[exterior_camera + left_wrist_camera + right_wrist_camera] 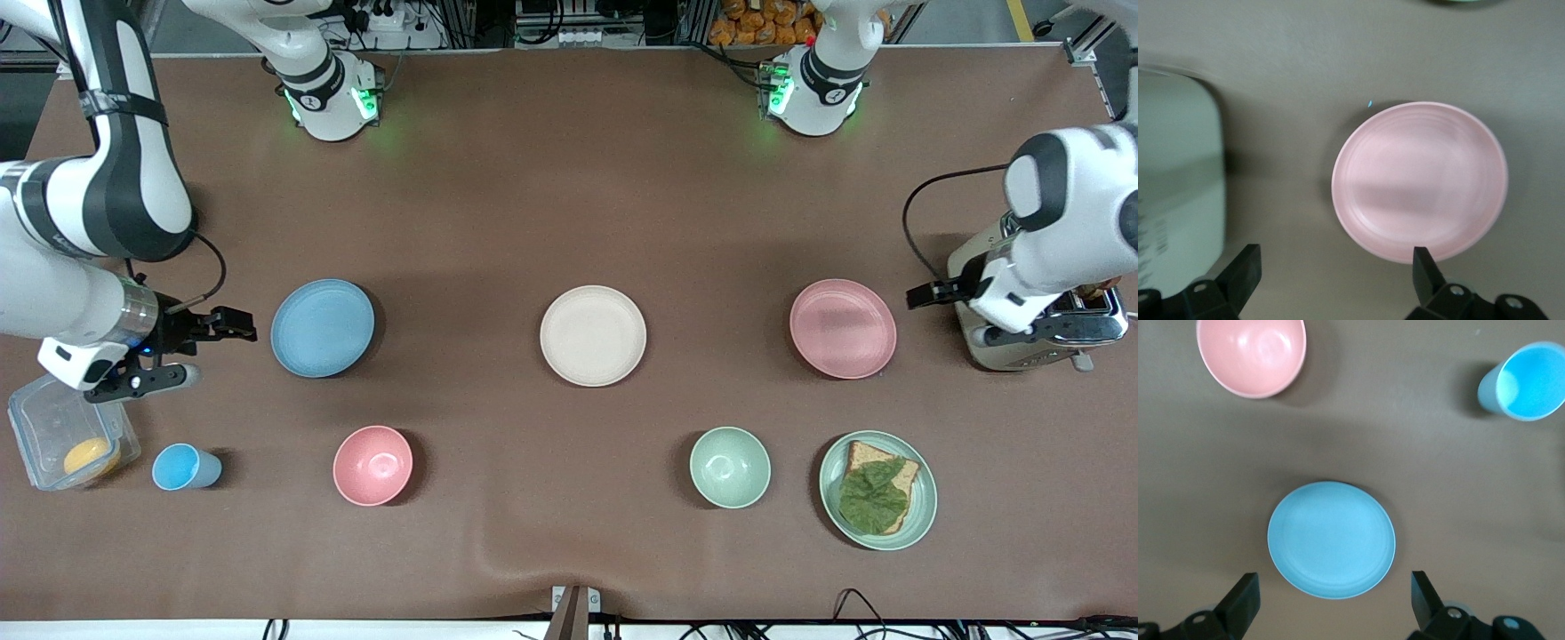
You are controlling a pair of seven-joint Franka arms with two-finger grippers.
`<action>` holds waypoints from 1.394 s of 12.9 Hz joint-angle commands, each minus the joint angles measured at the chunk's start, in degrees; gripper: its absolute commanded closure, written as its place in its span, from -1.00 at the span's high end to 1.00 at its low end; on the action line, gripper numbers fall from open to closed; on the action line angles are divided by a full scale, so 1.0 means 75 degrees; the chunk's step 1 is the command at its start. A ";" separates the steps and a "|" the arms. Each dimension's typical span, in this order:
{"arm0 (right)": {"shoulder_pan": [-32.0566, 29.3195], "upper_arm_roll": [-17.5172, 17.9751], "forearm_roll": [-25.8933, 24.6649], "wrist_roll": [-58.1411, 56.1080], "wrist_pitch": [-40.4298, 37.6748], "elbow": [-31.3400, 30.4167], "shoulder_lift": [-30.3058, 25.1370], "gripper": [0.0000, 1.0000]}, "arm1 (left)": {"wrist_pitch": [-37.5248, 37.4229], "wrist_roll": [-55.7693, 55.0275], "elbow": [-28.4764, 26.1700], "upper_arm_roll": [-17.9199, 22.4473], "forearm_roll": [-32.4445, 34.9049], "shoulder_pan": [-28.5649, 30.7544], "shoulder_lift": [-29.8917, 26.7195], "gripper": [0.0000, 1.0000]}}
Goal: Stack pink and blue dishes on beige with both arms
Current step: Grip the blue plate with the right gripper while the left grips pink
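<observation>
Three flat plates lie in a row across the middle of the table. The beige plate (593,335) is in the centre. The blue plate (322,327) (1331,539) lies toward the right arm's end, and the pink plate (843,328) (1419,181) toward the left arm's end. My right gripper (213,347) (1335,590) hangs open over the bare table just beside the blue plate's rim, with nothing between its fingers. My left gripper (951,311) (1336,267) is open over the table between the pink plate and a toaster, holding nothing.
A silver toaster (1040,311) (1175,180) stands under the left arm's wrist. A clear box (71,440) with something orange sits below the right wrist. Nearer the front camera stand a blue cup (185,468) (1523,381), pink bowl (372,465) (1251,353), green bowl (730,467) and green plate (878,490) with bread.
</observation>
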 commanded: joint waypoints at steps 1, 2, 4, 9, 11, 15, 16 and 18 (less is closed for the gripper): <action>-0.0084 -0.0007 0.0102 0.0009 0.0290 -0.0470 0.0155 1.00 | 0.0945 0.0037 -0.0293 -0.0043 -0.0077 0.0320 0.0704 1.00; -0.0142 -0.0007 0.0102 -0.0003 0.0361 -0.0657 0.0249 1.00 | 0.1180 0.0037 -0.0293 -0.0032 -0.0077 0.0355 0.0975 1.00; -0.0352 -0.0019 0.0079 -0.0177 0.1130 -0.1404 0.0262 1.00 | 0.1544 0.0061 -0.0305 -0.0043 -0.0089 0.0391 0.1386 1.00; -0.0611 -0.0019 0.0079 -0.0694 0.2037 -0.2345 0.0565 1.00 | 0.2002 0.0061 -0.0469 -0.0043 -0.0077 0.0520 0.1715 0.78; -0.0751 -0.0007 0.0079 -0.0752 0.2387 -0.2381 0.0917 1.00 | 0.2084 0.0061 -0.0469 -0.0043 -0.0077 0.0555 0.1786 0.30; -0.0998 -0.0007 0.0090 -0.1362 0.3021 -0.2884 0.1047 1.00 | 0.2084 0.0061 -0.0469 -0.0055 -0.0124 0.0555 0.1833 -0.57; -0.0998 -0.0007 0.0090 -0.1362 0.3068 -0.2897 0.1059 1.00 | 0.2084 0.0061 -0.0469 -0.0055 -0.0136 0.0555 0.1833 -0.90; -0.0975 0.0005 0.0102 -0.1362 0.3115 -0.2897 0.1245 1.00 | 0.2084 0.0061 -0.0446 -0.0055 -0.0136 0.0555 0.1798 -1.00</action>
